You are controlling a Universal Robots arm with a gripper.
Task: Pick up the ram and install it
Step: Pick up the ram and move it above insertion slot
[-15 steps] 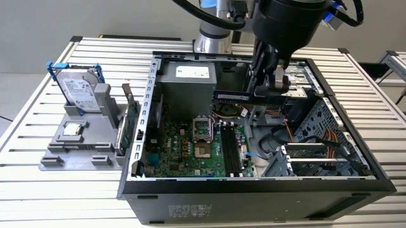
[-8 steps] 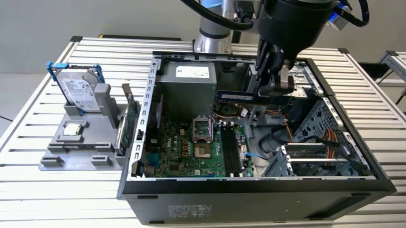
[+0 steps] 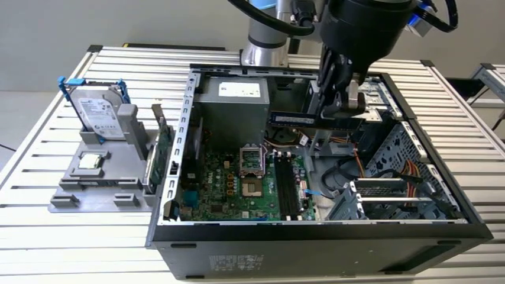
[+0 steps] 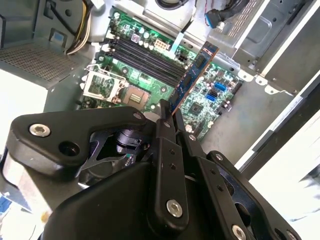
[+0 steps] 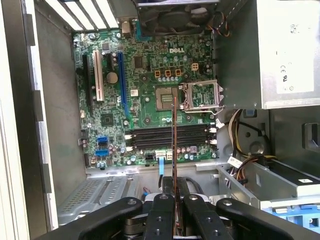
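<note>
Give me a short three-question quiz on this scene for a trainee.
1. True or false: the pincer is shut on the ram over the motherboard.
2. Where is the hard drive? A in the pincer; B in the grey holder beside the computer case; C on the motherboard.
3. In one word, are the memory slots empty or filled?
Key: 1 true; 2 B; 3 empty.
</note>
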